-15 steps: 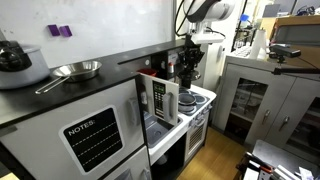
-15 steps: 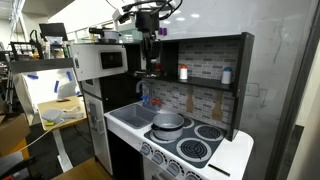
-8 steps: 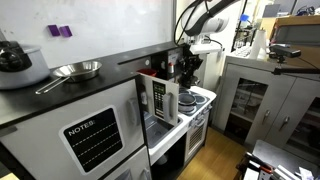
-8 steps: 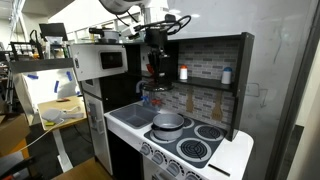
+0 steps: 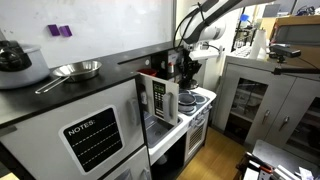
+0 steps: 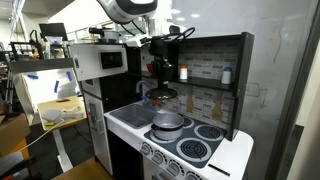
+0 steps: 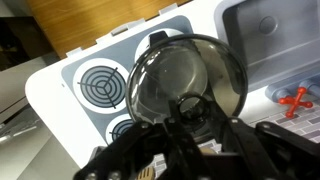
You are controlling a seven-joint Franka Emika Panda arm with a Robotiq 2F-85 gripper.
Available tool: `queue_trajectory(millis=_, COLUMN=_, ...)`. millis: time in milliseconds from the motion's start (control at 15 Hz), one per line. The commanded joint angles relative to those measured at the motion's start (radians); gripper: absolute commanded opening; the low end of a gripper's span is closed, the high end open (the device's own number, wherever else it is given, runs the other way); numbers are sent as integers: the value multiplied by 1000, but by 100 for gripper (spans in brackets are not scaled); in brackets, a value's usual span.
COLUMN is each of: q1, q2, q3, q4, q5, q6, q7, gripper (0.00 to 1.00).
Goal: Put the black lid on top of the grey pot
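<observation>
Black lid is up in the air, clamped by the gripper. We see it hanging roughly level, above the grey pot and a bit toward the sink side, clearly apart from the pot and not on it. Gripper is clenched on the lid from above. In the wrist view the fingers close in over the top of the lid, whose dark see-through dome fills the middle of the picture; we cannot tell exactly which part of the lid they pinch. Grey pot sits uncovered on a front burner of the toy stove, just beside the sink. We can make the pot out through the lid in the wrist view. That view shows 2 ringed burners, 1 whole and 1 partly hidden by the lid, plus the sink basin at the upper right and a small red thing at the right edge. The arm comes down from the top of the frame in front of the shelf with 2 small bottles. A microwave stands on the unit beside the sink. In an exterior view the gripper hangs over the stove end of the toy kitchen, and a silver pan lies on the black counter well apart from it.
</observation>
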Motion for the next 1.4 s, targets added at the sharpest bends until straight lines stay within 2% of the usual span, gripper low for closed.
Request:
queue_trajectory(millis=0, q1=-21, q2=21, q3=9, q4=1, q5=37, q6=35, q7=-49, gripper=8)
queue_trajectory(millis=267, q1=-29, q2=31, q3=10, q4=-4, q5=53, q6=49, q7=-69, gripper=8)
queue_trajectory(millis=333, q1=-20, q2=34, q3=7, q4=1, q5=30, q6=31, q7=-33, gripper=33)
queue_trajectory(millis=1200, q1=-22, q2=35, q3=7, q4=1, q5=31, q6=32, q7=-40, gripper=33)
queue_trajectory(millis=1267, q1=-23, q2=38, q3=7, q4=1, q5=37, q6=37, q7=-42, gripper=8)
queue_trajectory(millis=1333, q1=-24, q2=42, q3=7, q4=0, q5=38, q6=41, q7=-43, gripper=8)
